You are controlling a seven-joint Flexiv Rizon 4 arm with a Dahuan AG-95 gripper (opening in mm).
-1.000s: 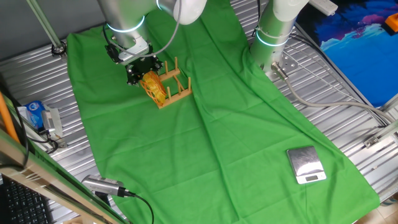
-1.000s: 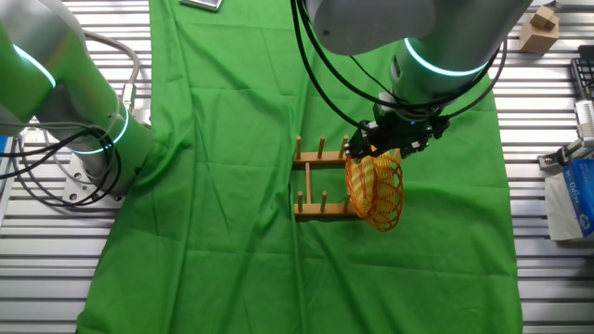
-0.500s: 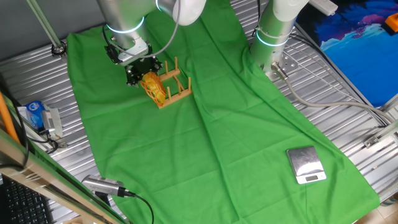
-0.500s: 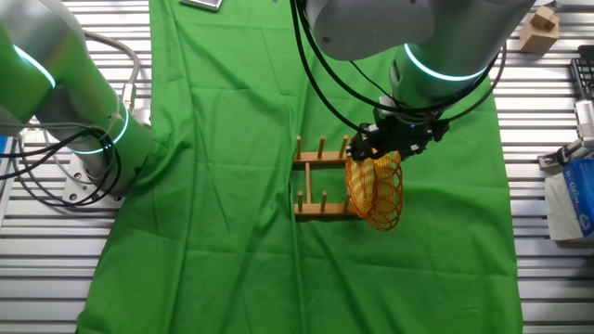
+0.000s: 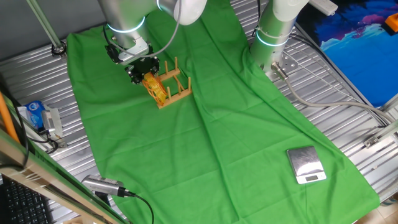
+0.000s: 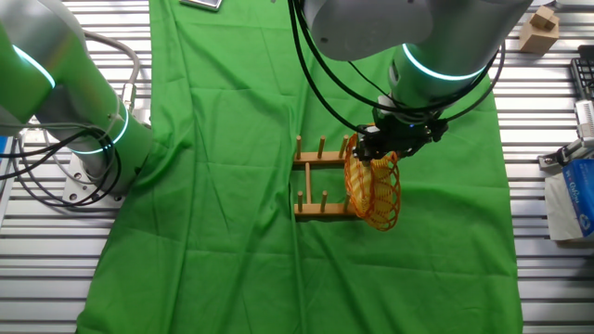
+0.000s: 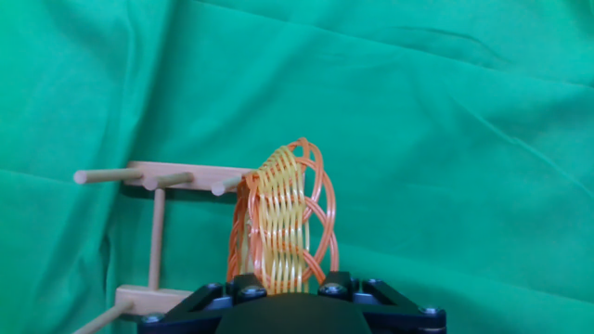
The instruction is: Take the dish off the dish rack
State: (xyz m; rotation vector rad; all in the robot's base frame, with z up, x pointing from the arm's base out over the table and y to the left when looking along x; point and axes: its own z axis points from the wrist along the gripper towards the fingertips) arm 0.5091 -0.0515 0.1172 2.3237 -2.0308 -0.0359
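Green cloth (image 5: 224,124) covers just the middle of the ribbed metal table (image 5: 348,112), wrinkled all over, and everything else sits somewhere around the dish rack (image 5: 172,84) on it. Next biggest is the arm (image 6: 436,46), grey with a glowing teal ring, coming down right over the rack's end; its base column (image 5: 273,31) stands well apart from the rack at the cloth's edge. Square silver scale (image 5: 306,165) lies far from the rack, way down the other end of the cloth. Then the dish (image 6: 374,188): yellow wicker with orange-red loops, standing up on edge at the outer end of the rack, leaning against the last pegs (image 7: 158,178). In the hand view the dish (image 7: 281,218) is edge-on, right in front of the black hand, with the rack's (image 7: 153,241) slatted base off to its side. Black gripper (image 6: 394,141) sits right on the dish's top rim, and from both fixed views it looks clamped onto that rim, though the fingertips themselves are hidden behind the wicker and the hand body, so take that with a grain of salt. Blue and white carton (image 5: 34,114) lies off the cloth, well away from the rack.
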